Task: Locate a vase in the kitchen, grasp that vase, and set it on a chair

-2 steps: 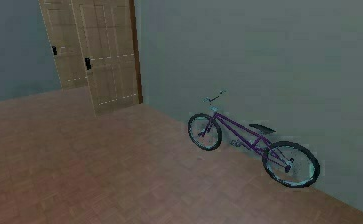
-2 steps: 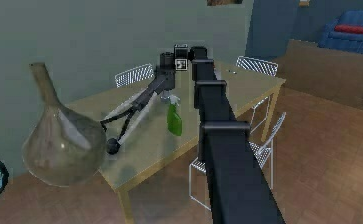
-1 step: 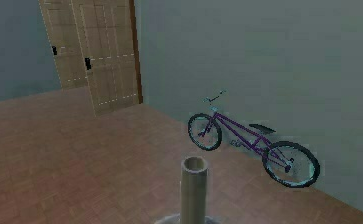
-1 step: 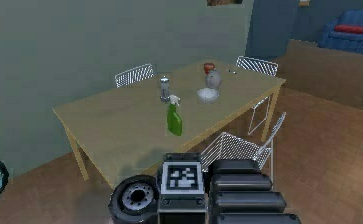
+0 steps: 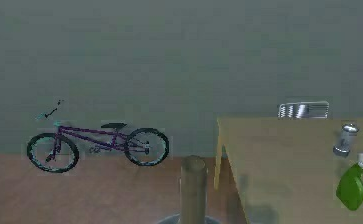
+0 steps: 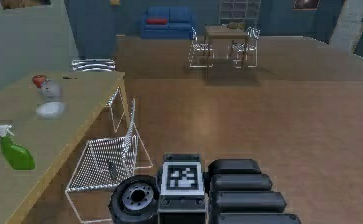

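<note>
I cannot tell how the fingers of my gripper (image 6: pixel 137 200) stand, or if it holds anything. A small grey thing (image 5: pixel 346 138), maybe a shaker, stands on the wooden table (image 5: pixel 279 160), just beyond the green spray bottle (image 5: pixel 354 185). Reaching past, I could knock that bottle over.

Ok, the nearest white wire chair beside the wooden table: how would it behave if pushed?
Probably light for its size: the wire chair is thin open wire, so a push would likely slide it across the smooth floor. It looks stiff, not floppy; its frame keeps straight lines.
</note>
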You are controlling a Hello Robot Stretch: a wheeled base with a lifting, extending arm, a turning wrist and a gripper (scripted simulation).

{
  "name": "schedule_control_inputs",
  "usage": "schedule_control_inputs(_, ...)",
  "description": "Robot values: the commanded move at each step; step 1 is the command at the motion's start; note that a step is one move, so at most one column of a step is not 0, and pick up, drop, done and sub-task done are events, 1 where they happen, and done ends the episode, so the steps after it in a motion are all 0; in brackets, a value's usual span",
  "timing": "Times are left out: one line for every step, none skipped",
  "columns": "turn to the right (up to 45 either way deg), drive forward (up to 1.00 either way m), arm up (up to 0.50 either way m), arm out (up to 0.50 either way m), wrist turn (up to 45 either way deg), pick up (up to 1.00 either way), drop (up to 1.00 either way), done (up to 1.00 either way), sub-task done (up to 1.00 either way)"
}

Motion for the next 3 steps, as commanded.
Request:
schedule_control_inputs(45.0, 0.00, 0.00, 0.00, 0.0, 0.00, 0.00, 0.00, 0.00)
schedule_control_inputs(45.0, 0.00, 0.00, 0.00, 0.0, 0.00, 0.00, 0.00, 0.00)
schedule_control_inputs(21.0, 0.00, 0.00, 0.00, 0.0, 0.00, 0.00, 0.00, 0.00)
